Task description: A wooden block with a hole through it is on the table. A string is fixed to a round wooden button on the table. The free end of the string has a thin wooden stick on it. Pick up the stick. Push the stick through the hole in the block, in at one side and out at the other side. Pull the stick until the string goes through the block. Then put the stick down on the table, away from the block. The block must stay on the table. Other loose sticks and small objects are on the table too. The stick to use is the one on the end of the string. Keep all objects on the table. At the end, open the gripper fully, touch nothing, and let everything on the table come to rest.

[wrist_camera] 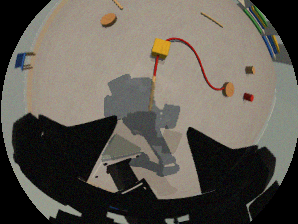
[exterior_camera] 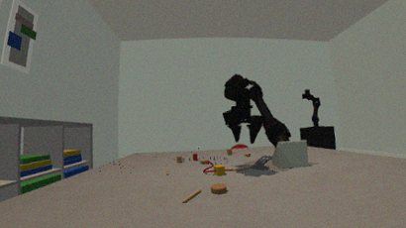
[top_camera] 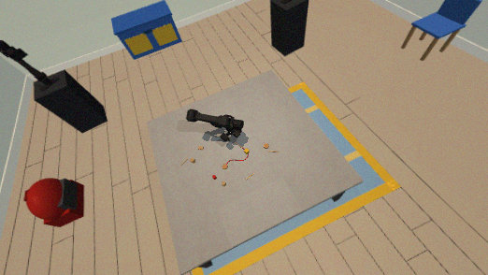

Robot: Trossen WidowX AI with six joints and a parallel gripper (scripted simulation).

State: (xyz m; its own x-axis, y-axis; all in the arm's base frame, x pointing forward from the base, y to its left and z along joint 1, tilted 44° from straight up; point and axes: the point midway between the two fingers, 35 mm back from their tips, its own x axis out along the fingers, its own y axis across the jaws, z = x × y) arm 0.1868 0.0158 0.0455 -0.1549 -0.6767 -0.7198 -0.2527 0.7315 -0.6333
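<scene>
The yellow block (top_camera: 247, 151) (exterior_camera: 219, 170) (wrist_camera: 161, 48) stands on the table (top_camera: 280, 201). The red string (top_camera: 237, 160) (wrist_camera: 202, 66) curves from the round button (top_camera: 224, 166) (wrist_camera: 229, 89) to one side of the block. A short straight length of string comes out on the opposite side and ends at the thin stick (wrist_camera: 152, 95) (exterior_camera: 243, 168). The stick lies on the table, partly in the arm's shadow, away from the block. The hole itself is not visible. My gripper (exterior_camera: 245, 141) (wrist_camera: 153, 125) is wide open and empty, raised above the table and touching nothing.
An orange disc (top_camera: 265, 146) (exterior_camera: 219, 189) (wrist_camera: 108, 19) lies near a loose stick (exterior_camera: 192, 196). Another loose stick (top_camera: 250, 176) (wrist_camera: 212, 20), a red cylinder (top_camera: 214, 177) (wrist_camera: 248, 97) and a wooden cylinder (top_camera: 223, 183) (wrist_camera: 250, 70) are farther off. A pale grey box (exterior_camera: 291, 154) shows near the arm's base.
</scene>
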